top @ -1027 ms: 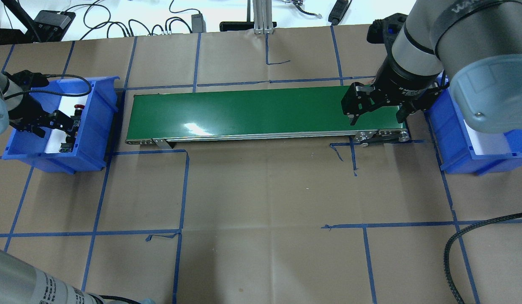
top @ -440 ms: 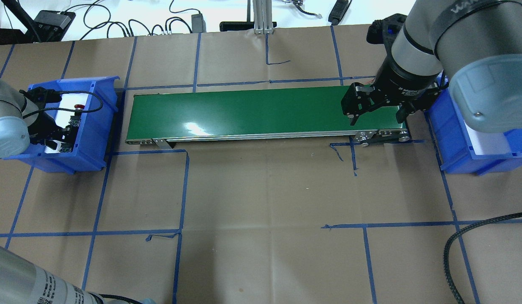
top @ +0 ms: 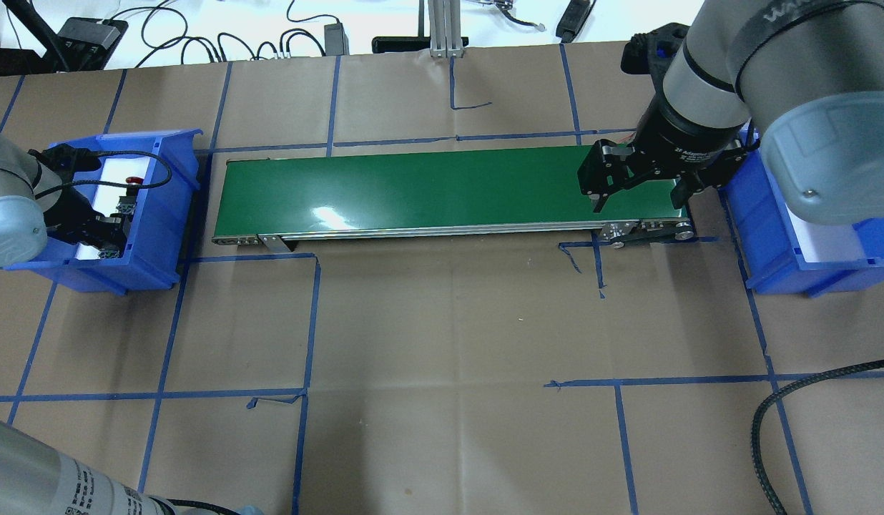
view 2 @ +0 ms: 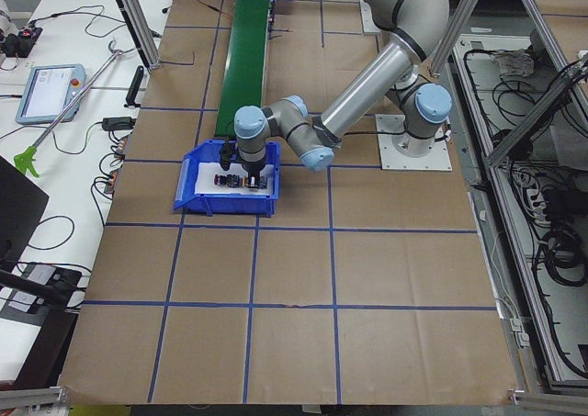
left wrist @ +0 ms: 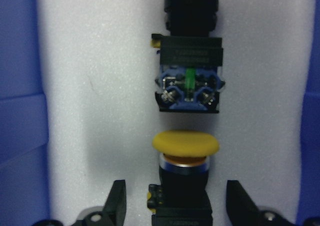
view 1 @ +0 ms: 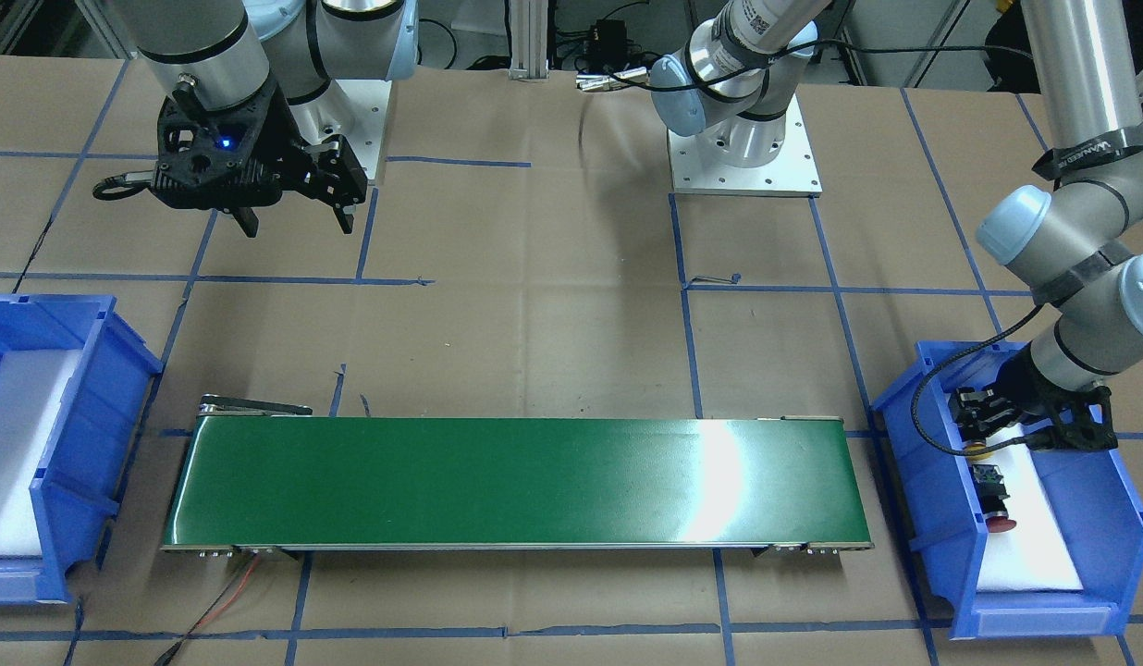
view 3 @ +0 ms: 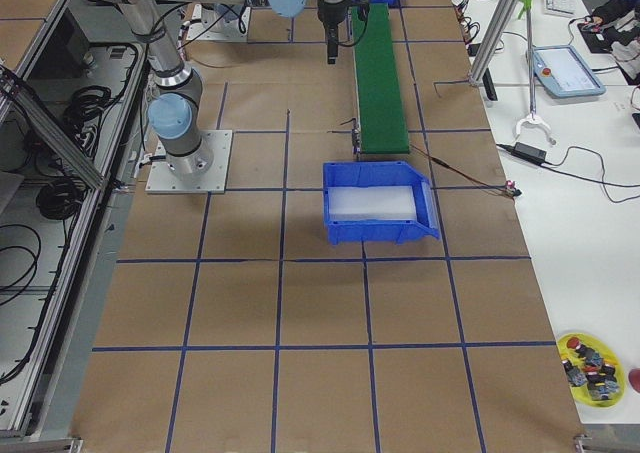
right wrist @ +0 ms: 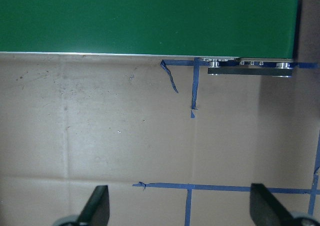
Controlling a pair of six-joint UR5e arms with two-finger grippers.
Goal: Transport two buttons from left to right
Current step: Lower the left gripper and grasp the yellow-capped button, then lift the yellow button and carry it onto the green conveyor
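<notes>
The yellow button [left wrist: 185, 142] lies on white foam in the left blue bin [top: 156, 214], cap pointing away from my wrist. My left gripper [left wrist: 178, 206] is down in the bin, open, with one finger on each side of its black body and a gap on both sides. In the front view the gripper [view 1: 974, 421] sits just above the yellow cap [view 1: 977, 450]. The red button [view 1: 995, 504] lies just beyond it in line; its terminal block [left wrist: 189, 84] faces the yellow cap. My right gripper [top: 639, 200] hangs open and empty over bare table beside the conveyor's right end.
The green conveyor belt [top: 413, 189] runs between the left bin and the right blue bin [top: 764, 229], which holds only white foam [view 3: 372, 205]. The left bin's blue walls [left wrist: 20, 111] stand close on both sides of my left gripper. A black cable [top: 771, 415] lies at the table's right.
My left gripper has swung toward the near end of the left bin and come down over the yellow button. The right arm has not moved.
</notes>
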